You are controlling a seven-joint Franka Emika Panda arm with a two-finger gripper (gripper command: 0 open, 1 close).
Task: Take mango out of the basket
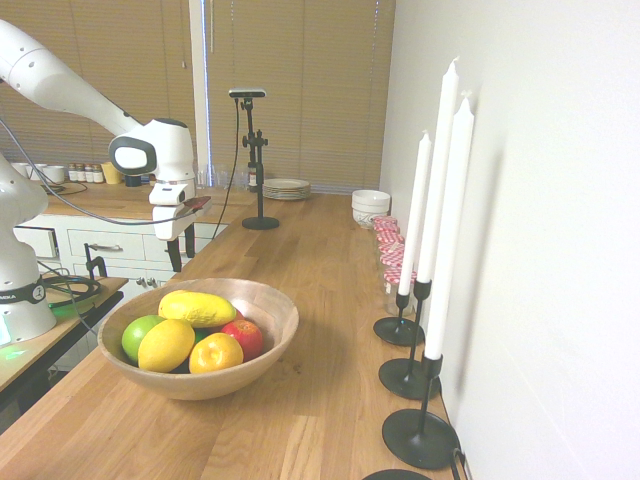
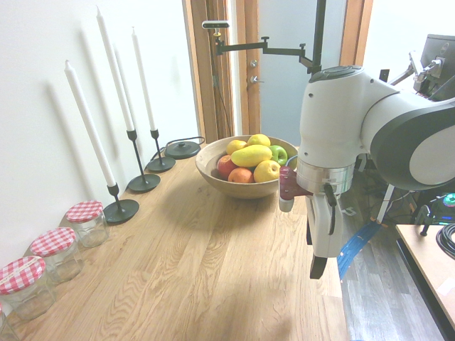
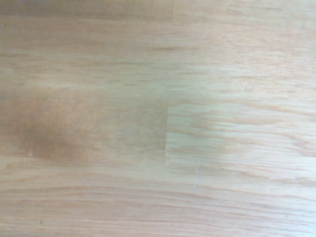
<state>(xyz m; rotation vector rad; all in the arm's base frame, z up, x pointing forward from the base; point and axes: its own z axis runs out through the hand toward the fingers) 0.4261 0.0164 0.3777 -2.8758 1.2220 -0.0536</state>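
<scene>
The mango, long and yellow with a green tinge, lies on top of the other fruit in the basket, a wide wooden bowl on the wooden counter. Around it sit a lemon, a green apple, an orange fruit and a red apple. My gripper hangs above the counter beyond the basket, well apart from it, pointing down. It is open and holds nothing. The wrist view has only bare counter wood.
Tall white candles in black holders line the wall beside the basket. Jars with red checked lids stand further along, then white bowls and plates. The counter edge runs close by the basket.
</scene>
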